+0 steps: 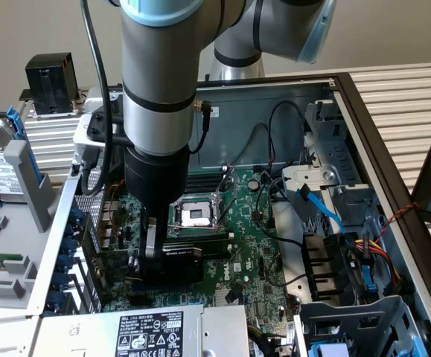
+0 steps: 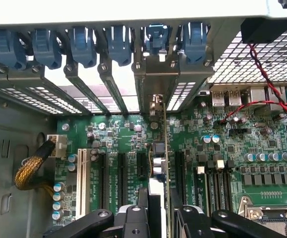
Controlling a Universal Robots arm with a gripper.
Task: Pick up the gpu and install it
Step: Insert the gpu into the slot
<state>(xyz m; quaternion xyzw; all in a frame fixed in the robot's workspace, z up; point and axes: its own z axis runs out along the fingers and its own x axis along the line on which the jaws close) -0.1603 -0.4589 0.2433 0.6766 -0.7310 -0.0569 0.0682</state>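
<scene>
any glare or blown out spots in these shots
Wrist view: daylight through the open rear slots is blown out white; the motherboard is evenly lit. Exterior view: the arm shows soft highlights and the motherboard beneath it lies shaded.

The claw (image 2: 159, 210) grips the gpu (image 2: 164, 148), which stands edge-on among the motherboard (image 2: 222, 148) slots. Its metal bracket meets the rear case openings under blue clips (image 2: 155, 38). A braided yellow cable (image 2: 30, 168) lies beside the board.
</scene>
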